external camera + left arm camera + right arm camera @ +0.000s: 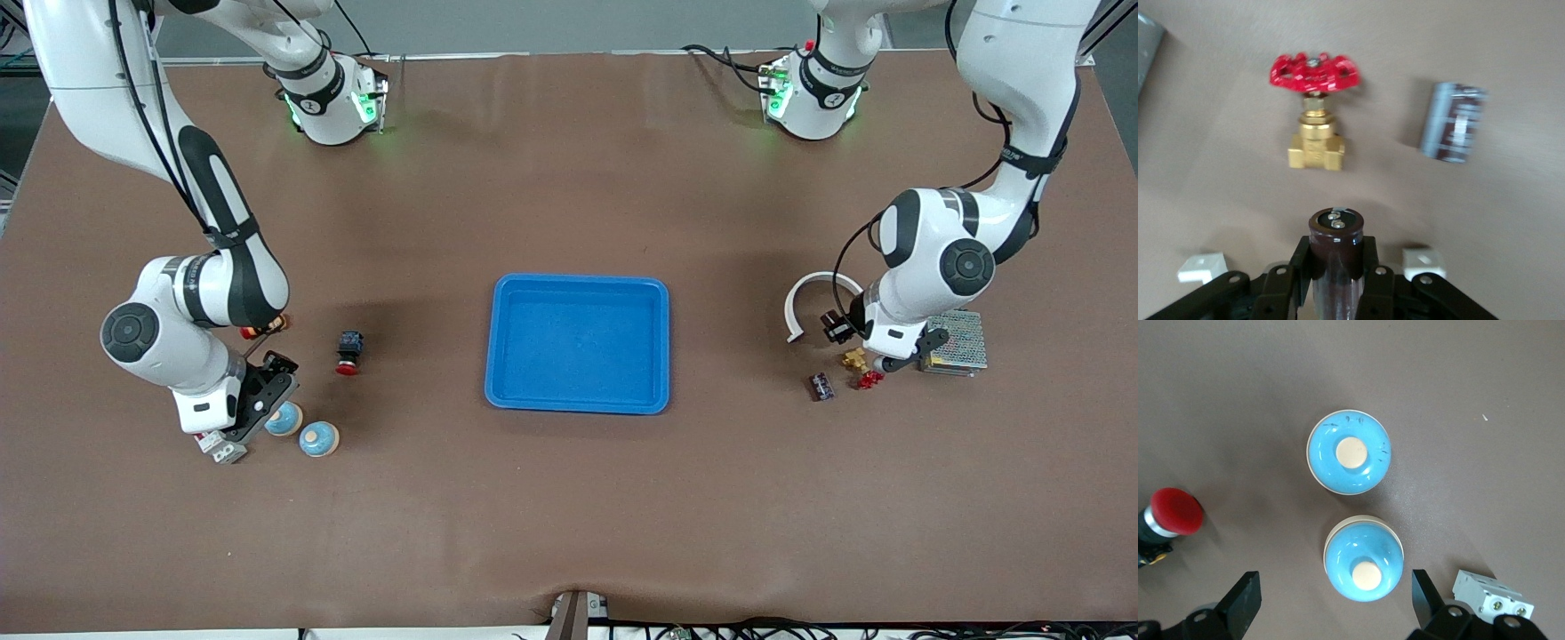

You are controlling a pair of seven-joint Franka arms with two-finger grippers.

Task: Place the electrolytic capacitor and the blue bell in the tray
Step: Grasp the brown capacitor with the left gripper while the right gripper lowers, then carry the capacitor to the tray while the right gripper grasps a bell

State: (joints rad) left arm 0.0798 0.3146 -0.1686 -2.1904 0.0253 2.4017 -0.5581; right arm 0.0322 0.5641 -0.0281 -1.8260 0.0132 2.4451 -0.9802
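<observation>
Covering table: brown mat [569, 498]; left gripper [1336, 267] pinching capacitor [1336, 243]; right gripper [1335, 597] spread over blue bell [1363, 562].

Brown capacitor [1336, 250] gripped; 2 blue bells [1349, 452] on table; blue tray [578, 343] empty.

desk [569, 498]: matt brown, smooth | tray [502, 347]: glossy blue plastic | my left end effector's capacitor [1336, 250]: shiny brown sleeve, metal top | valve [1315, 143]: brass, red handwheel | bells [1349, 452]: glossy blue

Brass valve [1315, 117], second capacitor [1453, 123] crowd left gripper [1337, 277]; tray [578, 404] surroundings open.
</observation>
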